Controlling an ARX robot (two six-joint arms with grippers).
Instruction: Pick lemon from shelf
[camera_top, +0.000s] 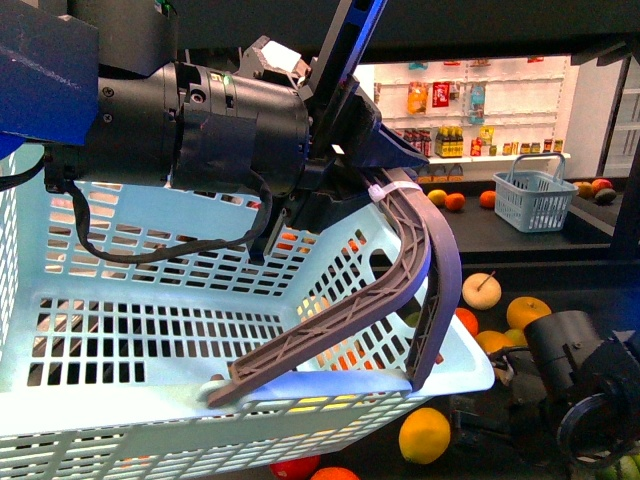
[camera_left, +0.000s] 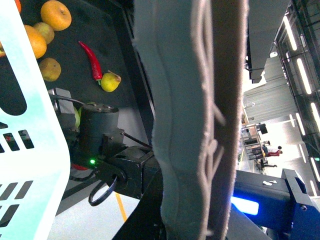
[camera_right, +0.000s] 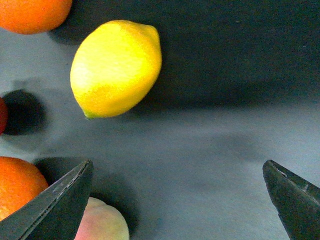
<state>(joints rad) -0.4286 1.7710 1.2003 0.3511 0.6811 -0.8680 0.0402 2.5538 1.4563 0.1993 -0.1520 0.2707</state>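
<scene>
The lemon (camera_right: 116, 67), bright yellow and oval, lies on the shelf's dark tray (camera_right: 215, 135). It lies ahead of my right gripper (camera_right: 177, 200) and off to one side, clear of the fingers. That gripper is open and empty, with its fingertips (camera_right: 62, 197) wide apart. In the front view the lemon (camera_top: 425, 435) sits low on the black shelf (camera_top: 520, 240), just left of my right gripper (camera_top: 490, 415). My left gripper (camera_top: 340, 170) is shut on the grey-brown basket handle (camera_top: 400, 270) of a light blue basket (camera_top: 120, 330). The handle (camera_left: 195, 120) fills the left wrist view.
Oranges (camera_right: 30, 12) (camera_right: 15, 185) and a pale peach-coloured fruit (camera_right: 102, 222) lie close around the right gripper. More oranges (camera_top: 527, 312) and a pale fruit (camera_top: 481, 290) lie on the tray. A small blue basket (camera_top: 535, 195) stands on the upper tier. A red chili (camera_left: 91, 59) lies further off.
</scene>
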